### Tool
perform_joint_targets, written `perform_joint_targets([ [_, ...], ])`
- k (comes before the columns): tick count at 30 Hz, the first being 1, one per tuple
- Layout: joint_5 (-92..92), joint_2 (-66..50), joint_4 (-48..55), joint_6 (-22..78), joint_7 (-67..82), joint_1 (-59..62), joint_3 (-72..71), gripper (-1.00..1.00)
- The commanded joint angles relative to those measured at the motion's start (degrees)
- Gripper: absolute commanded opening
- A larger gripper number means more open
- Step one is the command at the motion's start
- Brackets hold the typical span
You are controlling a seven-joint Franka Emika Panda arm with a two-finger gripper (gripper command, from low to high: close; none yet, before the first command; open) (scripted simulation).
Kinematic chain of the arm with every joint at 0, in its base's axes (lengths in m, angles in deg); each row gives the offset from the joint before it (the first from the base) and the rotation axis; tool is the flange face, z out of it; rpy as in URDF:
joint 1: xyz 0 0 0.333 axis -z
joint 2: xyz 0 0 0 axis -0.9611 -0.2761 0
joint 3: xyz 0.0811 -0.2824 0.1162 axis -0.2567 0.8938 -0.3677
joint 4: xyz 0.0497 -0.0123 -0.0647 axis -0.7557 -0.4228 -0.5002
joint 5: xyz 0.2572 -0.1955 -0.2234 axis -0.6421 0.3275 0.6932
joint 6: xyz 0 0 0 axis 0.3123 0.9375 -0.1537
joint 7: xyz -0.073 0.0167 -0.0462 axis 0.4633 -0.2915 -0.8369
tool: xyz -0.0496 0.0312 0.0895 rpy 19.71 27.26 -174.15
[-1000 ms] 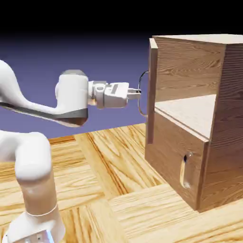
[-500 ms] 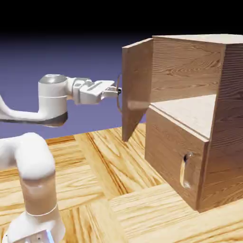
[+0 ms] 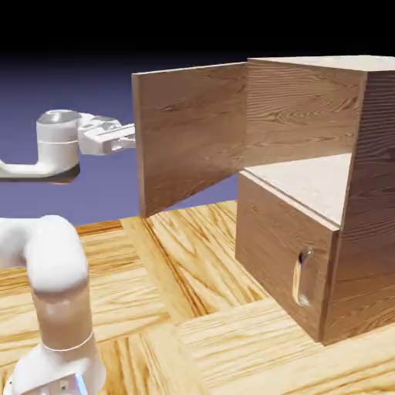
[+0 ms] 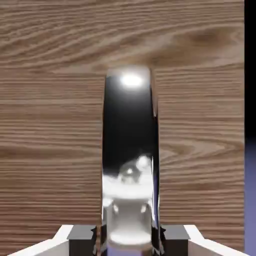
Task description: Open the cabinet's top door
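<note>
The 1 top door (image 3: 189, 135) stands wide open, left of the cabinet (image 3: 285, 258); the opening looks essentially done. The pincer (image 4: 129, 242) is clenched on the silver handle (image 4: 128, 150); only letting go seems left.

Exterior view: the cabinet (image 3: 301, 231) stands on the worktop (image 3: 208, 332), from the centre toward three o'clock. Its top door (image 3: 189, 131) is swung out from the cabinet's edge toward nine o'clock, above the worktop. The shelf panel (image 3: 308, 181) lies between the upper compartment (image 3: 301, 112) and the lower door (image 3: 285, 247). The lower handle (image 3: 299, 276) is on that door, at its four o'clock side. The arm's base (image 3: 58, 370) is at seven o'clock; the tool (image 3: 123, 137), at ten o'clock, adjoins the top door's outer side. Hand view: the top door's handle (image 4: 128, 150) runs from centre toward six o'clock, between the fingertips (image 4: 81, 240).
</note>
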Motion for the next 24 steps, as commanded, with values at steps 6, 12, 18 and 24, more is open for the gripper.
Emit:
perform_joint_targets([
  [6,-5.2,-1.7,12.4,10.9,0.9,10.4,-8.9,-1.0],
  [12,-8.9,-1.3,24.9,20.4,2.6,21.4,-15.8,-1.0],
  [18,-11.4,0.6,37.3,29.2,5.1,32.0,-20.9,-1.0],
  [24,-12.7,2.5,47.5,36.0,7.6,40.2,-23.9,1.0],
])
